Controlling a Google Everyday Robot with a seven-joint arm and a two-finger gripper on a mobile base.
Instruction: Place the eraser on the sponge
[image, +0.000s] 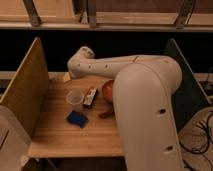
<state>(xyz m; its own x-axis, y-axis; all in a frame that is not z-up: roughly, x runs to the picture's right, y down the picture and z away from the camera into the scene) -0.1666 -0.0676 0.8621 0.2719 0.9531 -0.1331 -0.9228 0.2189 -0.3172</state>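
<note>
A white arm's end effector (74, 67) hangs near the wooden bench's (60, 142) back-left corner, its grip impossible to tell, while the small white rectangular eraser (90, 96) lies mid-bench beside a clear plastic cup (75, 99), just behind the flat blue sponge (77, 119), so any grasp should probably steer clear of the cup.

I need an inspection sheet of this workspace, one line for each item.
Surface: wooden table.
Job's things: eraser lies beside the clear cup; sponge lies in front of the cup, apart from the eraser.
Clutter: reddish bowl, dark reddish-brown stick.
Grippers: gripper at the arm's far end, near the table's back-left, away from the eraser.
Cables: cables on the floor at the right.
Surroundings: side walls; rails behind.
</note>
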